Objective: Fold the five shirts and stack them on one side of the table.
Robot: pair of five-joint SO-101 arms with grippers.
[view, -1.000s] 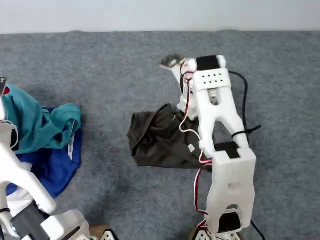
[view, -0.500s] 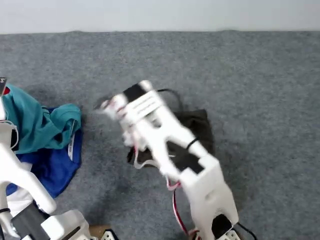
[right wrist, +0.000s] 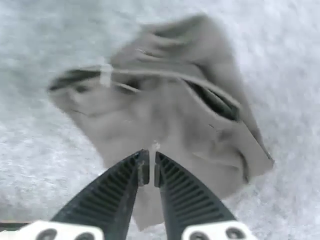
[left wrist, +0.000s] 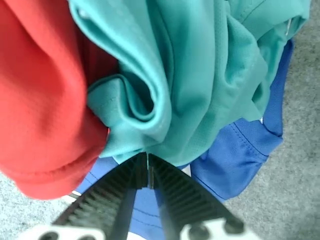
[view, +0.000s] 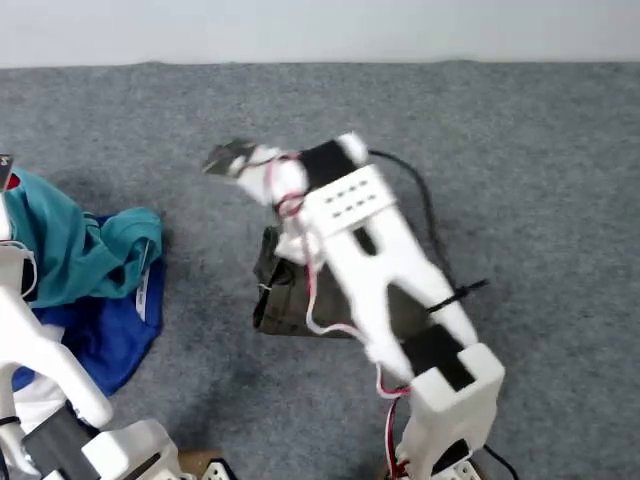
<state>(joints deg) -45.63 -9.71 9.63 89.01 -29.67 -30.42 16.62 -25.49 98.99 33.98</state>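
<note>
Grey, felt-like table (view: 560, 150), cut off by the frame at the left, the right and the front.

The right arm (view: 400, 290) lies slantwise across the middle. It covers a good half of the dark brown shirt (view: 278, 295). Only the shirt's left end and a strip of its near edge show past the arm.
- What shows is a crumpled, part-folded bundle near the table's centre.
- Its long axis runs side to side across the table.
- A small white label (view: 266, 288) sits at the left end.
- From the right wrist the cloth is blurred. Folds can be read, but collar and sleeves cannot.

A heap of shirts at the table's left edge is cut off by the frame.
- The teal shirt (view: 75, 250) is on top, with the blue shirt (view: 110, 345) under it, spilling toward the front.
- The left arm (view: 45, 355) stands over the heap's near-left part and hides it.
- The left wrist view shows a red shirt (left wrist: 35, 90) pressed against the teal one.
- The heap lies well apart from the dark brown shirt, with bare table between them.

The right pincer (view: 228, 158) hangs over the dark brown shirt's left part and is smeared in the high view. From its own wrist the jaws are drawn to a thin slit and hold nothing, with the shirt below them.

The left pincer (left wrist: 148, 161) is clenched, its tips at a folded edge of the teal shirt. I cannot tell whether any cloth is nipped.
</note>
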